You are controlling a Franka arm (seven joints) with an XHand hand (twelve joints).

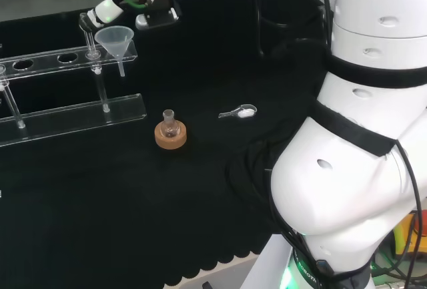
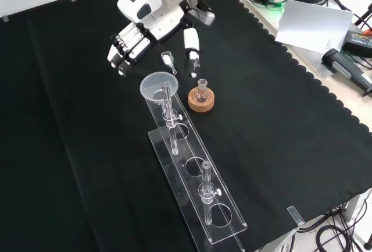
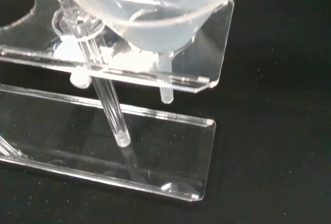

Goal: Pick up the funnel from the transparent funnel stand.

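Note:
A translucent funnel (image 1: pixel 115 39) sits in the end hole of the clear funnel stand (image 1: pixel 73 112), with its stem hanging through the upper shelf. In the front view the funnel (image 2: pixel 160 85) is at the stand's (image 2: pixel 200 191) far end. Just beyond it hovers the hand (image 2: pixel 129 41), open, its fingers to the left and its thumb (image 2: pixel 191 51) to the right, touching nothing. In the head view the hand (image 1: pixel 148 5) is behind the funnel. The wrist view looks closely at the funnel (image 3: pixel 155 12), the shelf (image 3: pixel 209 48) and the base plate (image 3: pixel 155 149).
A small glass flask on a cork ring (image 1: pixel 171 133) stands on the cloth beside the stand, also seen as the flask on its ring (image 2: pixel 201 98). A small scoop (image 1: pixel 240 111) lies nearby, under the hand in the front view (image 2: pixel 168 60). Cables and paper lie past the cloth's right edge.

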